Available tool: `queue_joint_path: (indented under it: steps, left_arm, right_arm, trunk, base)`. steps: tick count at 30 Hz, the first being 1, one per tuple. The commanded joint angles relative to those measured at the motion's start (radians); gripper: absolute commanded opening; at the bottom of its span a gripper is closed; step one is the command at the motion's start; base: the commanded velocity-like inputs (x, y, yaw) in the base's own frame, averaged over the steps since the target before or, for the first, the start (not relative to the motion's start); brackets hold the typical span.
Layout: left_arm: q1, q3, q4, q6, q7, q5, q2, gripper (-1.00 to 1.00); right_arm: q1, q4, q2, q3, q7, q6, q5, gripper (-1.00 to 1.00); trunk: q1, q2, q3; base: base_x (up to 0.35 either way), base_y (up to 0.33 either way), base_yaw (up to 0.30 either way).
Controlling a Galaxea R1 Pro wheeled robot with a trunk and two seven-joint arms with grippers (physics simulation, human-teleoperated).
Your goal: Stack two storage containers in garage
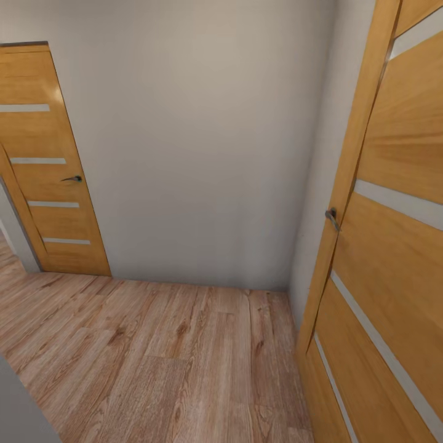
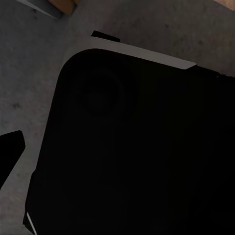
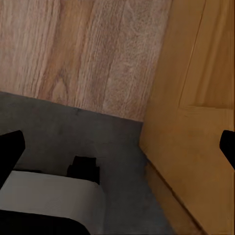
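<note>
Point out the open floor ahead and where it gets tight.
Free: the wood floor between the left door, the back wall and the right door. Tight: the corner where the right door meets the wall, under its handle, and the near-left edge by a grey wall corner.

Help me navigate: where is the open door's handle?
In the head view, the handle sits at the right, on the open wooden door's edge, beside the white wall.

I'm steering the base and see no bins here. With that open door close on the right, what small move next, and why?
Probably ease left and forward a little: the open door stands close on the right, its handle near, while bare wood-plank floor lies ahead toward the far door.
</note>
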Motion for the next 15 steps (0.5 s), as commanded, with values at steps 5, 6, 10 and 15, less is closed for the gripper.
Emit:
queue_joint_path:
  steps: [5, 6, 10, 15]
  left_arm:
    - [0.0, 0.002, -0.001, -0.002, 0.0, 0.005, 0.0, 1.0]
    - [0.0, 0.002, -0.001, -0.002, 0.0, 0.005, 0.0, 1.0]
    - [0.0, 0.001, -0.001, -0.002, -0.001, 0.003, 0.0, 1.0]
    - [0.0, 0.0, -0.001, -0.002, -0.001, 0.003, -0.001, 1.0]
  right_arm:
    - [0.087, 0.004, 0.0, 0.009, 0.0, -0.032, -0.017, 1.0]
    - [0.097, 0.004, 0.0, 0.009, 0.0, -0.036, -0.017, 1.0]
    - [0.136, 0.004, 0.001, 0.009, 0.003, -0.043, -0.017, 1.0]
    - [0.149, 0.004, 0.0, 0.009, 0.006, -0.044, -0.015, 1.0]
  trunk:
    - [0.0, 0.0, -0.001]
    - [0.0, 0.0, -0.001]
    - [0.0, 0.0, -0.001]
    - [0.0, 0.0, -0.001]
  base:
    - [0.0, 0.0, 0.0]
    - [0.0, 0.0, 0.0]
    - [0.0, 0.0, 0.0]
    - [0.0, 0.0, 0.0]
